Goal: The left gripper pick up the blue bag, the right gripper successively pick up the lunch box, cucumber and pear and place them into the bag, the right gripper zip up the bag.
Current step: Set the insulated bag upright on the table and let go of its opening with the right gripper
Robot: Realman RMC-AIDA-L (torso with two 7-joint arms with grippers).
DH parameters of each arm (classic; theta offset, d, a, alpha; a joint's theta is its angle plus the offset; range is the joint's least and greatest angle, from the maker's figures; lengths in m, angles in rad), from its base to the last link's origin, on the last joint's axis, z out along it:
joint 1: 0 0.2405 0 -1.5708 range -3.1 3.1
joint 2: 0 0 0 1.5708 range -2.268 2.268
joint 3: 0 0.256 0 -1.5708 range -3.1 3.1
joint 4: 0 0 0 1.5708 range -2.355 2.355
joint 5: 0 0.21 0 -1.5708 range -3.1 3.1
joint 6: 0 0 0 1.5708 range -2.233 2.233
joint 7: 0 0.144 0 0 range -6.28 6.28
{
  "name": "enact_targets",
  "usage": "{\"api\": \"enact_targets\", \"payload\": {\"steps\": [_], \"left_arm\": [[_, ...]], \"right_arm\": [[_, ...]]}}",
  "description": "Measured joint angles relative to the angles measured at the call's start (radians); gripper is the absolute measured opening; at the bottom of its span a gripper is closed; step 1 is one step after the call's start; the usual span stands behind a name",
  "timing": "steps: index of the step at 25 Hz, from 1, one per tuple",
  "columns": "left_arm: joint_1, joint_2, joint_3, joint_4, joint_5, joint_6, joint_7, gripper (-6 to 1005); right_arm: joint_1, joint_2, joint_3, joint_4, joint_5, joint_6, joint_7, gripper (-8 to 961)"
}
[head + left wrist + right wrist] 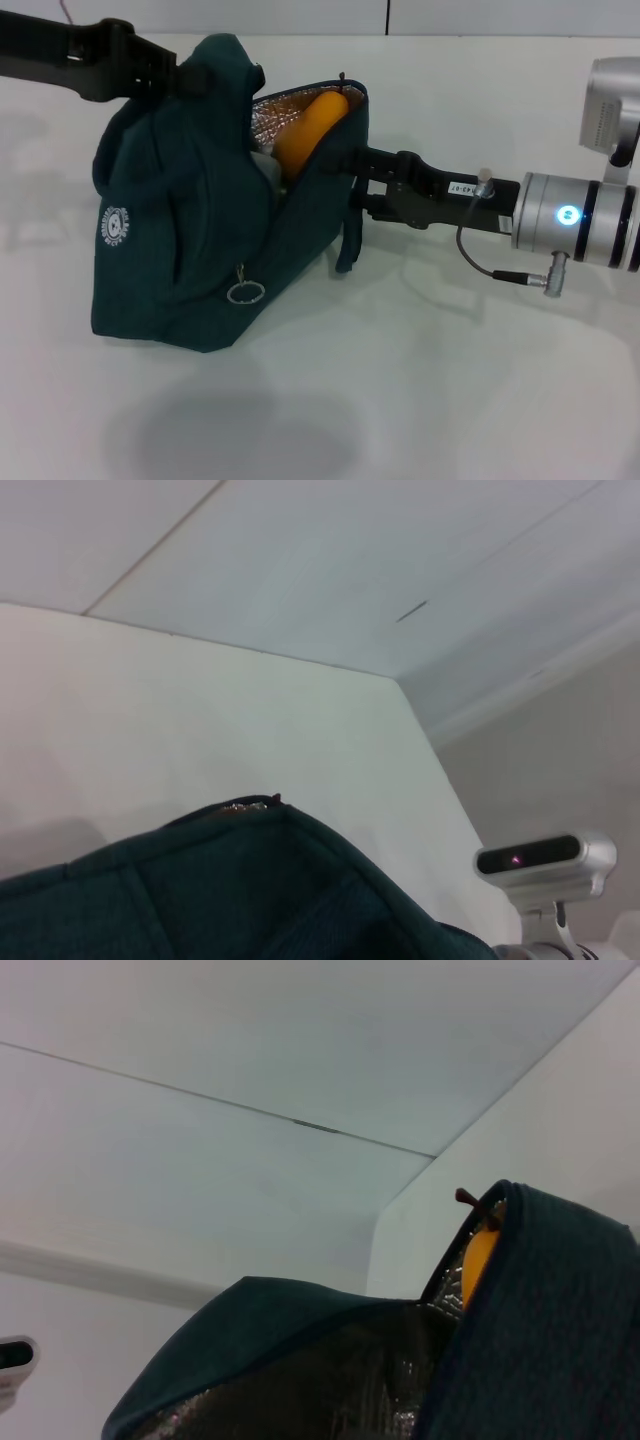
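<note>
So the right pincer (pixel 340 172) is wide open at the open edge of the blue bag (pixel 180 250), pear (pixel 305 130) just left of it inside, left pincer (pixel 175 75) gripping the bag's far top.

A white table (pixel 420 400) spans the head view and bears a soft grey shadow (pixel 230 435) near its front edge. Behind the table stands a pale wall (pixel 480 15) with one dark vertical seam (pixel 388 16). In the left wrist view, a white panelled surface (pixel 330 570) shows a short dark mark (pixel 411 611).
</note>
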Motion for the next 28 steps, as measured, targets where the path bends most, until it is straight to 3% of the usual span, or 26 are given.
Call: {"api": "enact_targets", "payload": {"steps": [9, 14, 17, 22, 28], "left_arm": [[-0.004, -0.001, 0.0, -0.023, -0.001, 0.0, 0.016, 43], [-0.004, -0.003, 0.0, -0.023, -0.001, 0.001, 0.022, 43], [-0.002, -0.005, 0.0, -0.023, -0.001, 0.002, 0.024, 43], [0.003, -0.005, 0.0, -0.023, -0.002, 0.002, 0.027, 43], [0.005, -0.005, 0.0, -0.023, -0.002, 0.005, 0.033, 43]], "right_arm": [[0.012, 0.0, -0.012, 0.004, -0.012, 0.037, -0.009, 815], [0.028, 0.0, -0.024, 0.001, -0.012, 0.064, -0.009, 597], [0.028, 0.0, -0.025, 0.0, -0.012, 0.073, -0.01, 352], [0.026, 0.0, -0.03, -0.008, -0.011, 0.075, -0.041, 247], [0.013, 0.0, -0.023, -0.03, -0.001, 0.073, -0.141, 221]]}}
